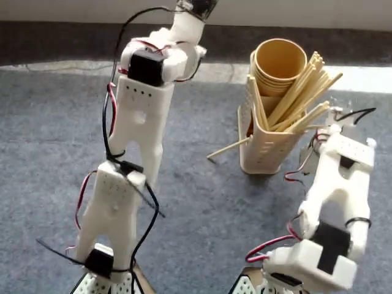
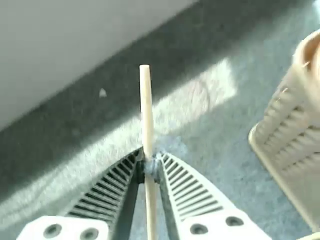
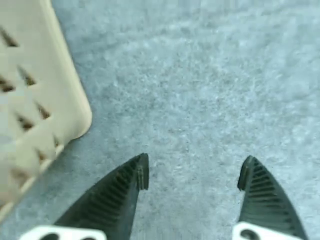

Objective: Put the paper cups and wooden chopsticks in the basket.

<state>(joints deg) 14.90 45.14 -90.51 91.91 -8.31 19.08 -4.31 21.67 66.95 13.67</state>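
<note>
Clamping a single chopstick (image 2: 145, 110), the left gripper (image 2: 150, 162) has its fingers pressed together on the shaft, and a long length projects past the tips above the bench (image 2: 190, 115). The basket (image 1: 269, 150) stands right of centre in the high view, holding stacked cups (image 1: 278, 61) and a bundle (image 1: 303, 98) of chopsticks. A stray stick (image 1: 229, 149) slants from the basket's lower wall to the bench at frame centre. The right gripper (image 3: 192, 172) sits just beside the basket, fingers apart.

Hazards:
- The pinch is narrow, so the held chopstick may pivot or slip if it strikes the rim.
- The basket is tall, narrow and crowded, so a side push from either arm could tip it.
- Insertion may snag the bundle or dislodge the stray stick.
</note>
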